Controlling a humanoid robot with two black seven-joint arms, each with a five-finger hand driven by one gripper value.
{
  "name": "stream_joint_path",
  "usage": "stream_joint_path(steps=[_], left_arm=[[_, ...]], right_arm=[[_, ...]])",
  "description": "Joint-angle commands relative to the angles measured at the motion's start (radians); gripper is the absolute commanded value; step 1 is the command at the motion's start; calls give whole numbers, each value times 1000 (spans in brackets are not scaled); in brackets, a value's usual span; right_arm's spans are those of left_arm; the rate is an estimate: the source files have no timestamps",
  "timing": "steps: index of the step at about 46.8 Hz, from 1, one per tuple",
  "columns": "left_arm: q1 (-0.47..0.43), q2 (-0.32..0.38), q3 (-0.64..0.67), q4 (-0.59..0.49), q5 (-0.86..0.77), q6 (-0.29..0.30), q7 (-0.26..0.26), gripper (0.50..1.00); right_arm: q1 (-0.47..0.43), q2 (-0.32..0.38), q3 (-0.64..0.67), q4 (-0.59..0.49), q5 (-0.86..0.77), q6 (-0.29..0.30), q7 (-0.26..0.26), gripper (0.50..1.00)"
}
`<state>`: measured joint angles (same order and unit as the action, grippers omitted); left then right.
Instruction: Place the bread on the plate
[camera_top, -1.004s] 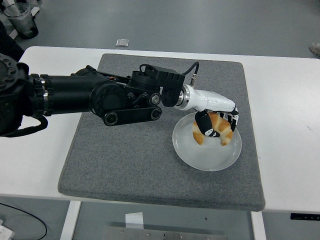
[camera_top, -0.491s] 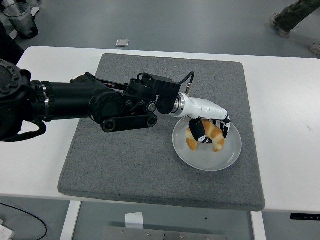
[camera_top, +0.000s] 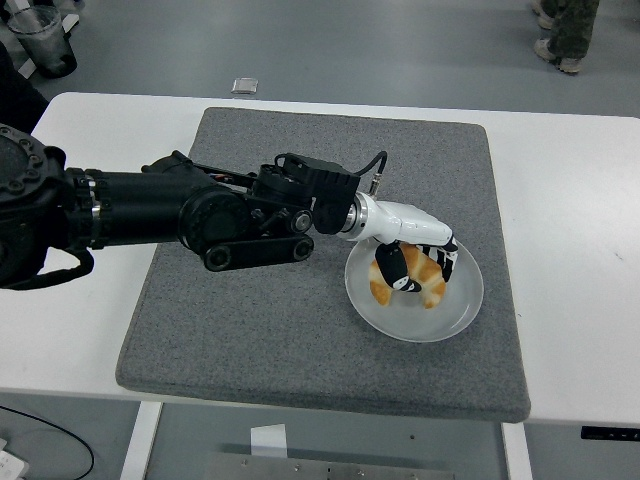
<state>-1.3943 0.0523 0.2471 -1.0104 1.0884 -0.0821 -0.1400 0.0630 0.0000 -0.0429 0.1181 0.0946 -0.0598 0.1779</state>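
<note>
The bread (camera_top: 408, 276), a golden-brown croissant, sits over the middle of the plate (camera_top: 450, 312), low against its surface, though whether it rests fully on the plate cannot be told. The left hand (camera_top: 412, 252), white-backed with black fingers, is clamped on it from above: the fingers (camera_top: 393, 266) curl down around its middle, so that one end of the croissant shows at the left below the hand and the other pokes out at the right. The left arm reaches in from the table's left edge, its black links and a looped cable lying across the middle of the grey mat (camera_top: 250, 330). The plate is round, pale and glassy, and stands on the right half of that mat, nearer the mat's right edge than its left and about midway between its far and near edges. The mat itself covers the centre of the white table (camera_top: 570, 200). No brand, label or readable writing shows on the bread, the plate, the mat or the arm. Beyond the table's far left corner a dark cup (camera_top: 42, 40) stands on the floor, and a person's feet (camera_top: 560, 30) show on the floor past the far right corner.
</note>
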Motion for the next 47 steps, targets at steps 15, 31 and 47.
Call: stream_joint_path(steps=[15, 31, 47], left_arm=[[6, 0, 0, 4, 10, 10, 0, 520], [14, 0, -3, 1, 12, 12, -1, 960], [9, 6, -48, -8, -8, 33, -1, 990]], right_arm=[[0, 0, 0, 0, -1, 0, 0, 932], [0, 0, 0, 0, 0, 0, 0, 932], [0, 0, 0, 0, 0, 0, 0, 932]])
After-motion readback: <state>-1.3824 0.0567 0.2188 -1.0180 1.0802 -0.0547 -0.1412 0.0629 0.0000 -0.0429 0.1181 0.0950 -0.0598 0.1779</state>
